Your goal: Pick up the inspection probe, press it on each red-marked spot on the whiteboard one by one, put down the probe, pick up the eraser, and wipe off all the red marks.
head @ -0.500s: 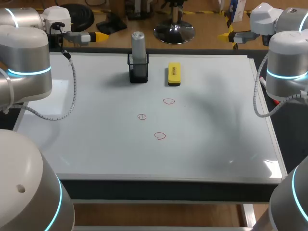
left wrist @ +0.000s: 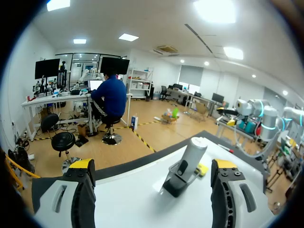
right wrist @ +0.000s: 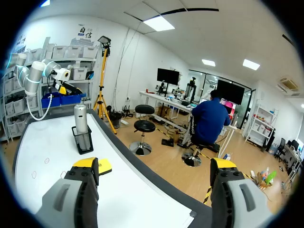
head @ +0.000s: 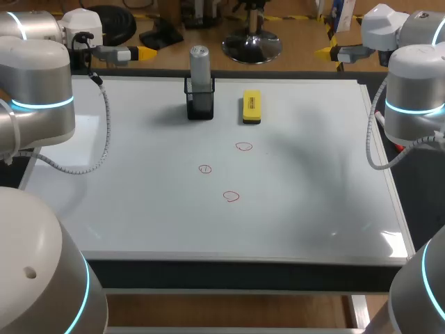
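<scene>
The grey inspection probe (head: 199, 66) stands upright in a black holder (head: 200, 103) at the back of the whiteboard (head: 139, 195). Beside it lies a yellow eraser (head: 251, 106). Three red circles are drawn mid-board: one at the right (head: 243, 147), one at the left (head: 204, 169), one nearest the front (head: 231, 197). My left gripper (head: 142, 53) hovers open at the back left corner; in its wrist view (left wrist: 152, 178) the probe (left wrist: 190, 156) shows ahead between the fingers. My right gripper (head: 325, 52) is open at the back right, its own view (right wrist: 154, 178) showing probe (right wrist: 81, 119) and eraser (right wrist: 102, 167).
The whiteboard covers nearly the whole table, with a dark edge (head: 229, 275) along the front. A cable loops from my left arm (head: 97, 156) over the board's left side. My right arm's cable (head: 372, 149) hangs at the right edge.
</scene>
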Tool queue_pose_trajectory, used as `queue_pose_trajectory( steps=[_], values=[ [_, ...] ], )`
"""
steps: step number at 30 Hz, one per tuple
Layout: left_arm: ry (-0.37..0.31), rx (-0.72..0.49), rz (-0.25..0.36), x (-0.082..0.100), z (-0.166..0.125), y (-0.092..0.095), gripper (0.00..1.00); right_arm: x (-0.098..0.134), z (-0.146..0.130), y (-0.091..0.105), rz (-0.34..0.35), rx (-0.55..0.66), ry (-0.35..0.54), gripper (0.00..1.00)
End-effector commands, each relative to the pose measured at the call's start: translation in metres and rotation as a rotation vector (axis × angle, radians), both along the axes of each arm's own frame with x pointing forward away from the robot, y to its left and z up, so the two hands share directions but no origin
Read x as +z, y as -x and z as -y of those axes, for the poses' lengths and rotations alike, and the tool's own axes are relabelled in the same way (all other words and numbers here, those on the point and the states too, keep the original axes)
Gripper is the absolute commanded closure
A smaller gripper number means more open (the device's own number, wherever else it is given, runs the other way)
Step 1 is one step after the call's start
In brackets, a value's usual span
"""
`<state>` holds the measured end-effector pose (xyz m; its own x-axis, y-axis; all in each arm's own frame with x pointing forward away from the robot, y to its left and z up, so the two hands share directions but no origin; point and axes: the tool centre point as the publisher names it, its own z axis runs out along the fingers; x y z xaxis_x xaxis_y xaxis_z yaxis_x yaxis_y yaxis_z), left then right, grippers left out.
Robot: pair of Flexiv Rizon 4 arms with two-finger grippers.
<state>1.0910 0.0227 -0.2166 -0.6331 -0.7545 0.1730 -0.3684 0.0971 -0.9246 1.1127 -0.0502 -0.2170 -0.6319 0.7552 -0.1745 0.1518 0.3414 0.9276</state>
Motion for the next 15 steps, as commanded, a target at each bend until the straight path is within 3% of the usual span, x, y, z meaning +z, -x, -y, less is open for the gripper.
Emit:
queue_pose_trajectory(
  steps=[1,10,15],
  values=[
    [0.0,0.0,0.0,0.0,0.0,0.0,0.0,0.0,0.0,0.0,0.0,0.001,0.0,0.0],
    [-0.041,-0.126,0.023,0.002,0.026,-0.008,0.0,0.0,0.0,0.0,0.0,0.001,0.0,0.0],
    [-0.045,-0.292,0.065,0.005,0.047,-0.011,0.0,0.0,0.0,0.0,0.0,0.001,0.0,0.0]
  ],
)
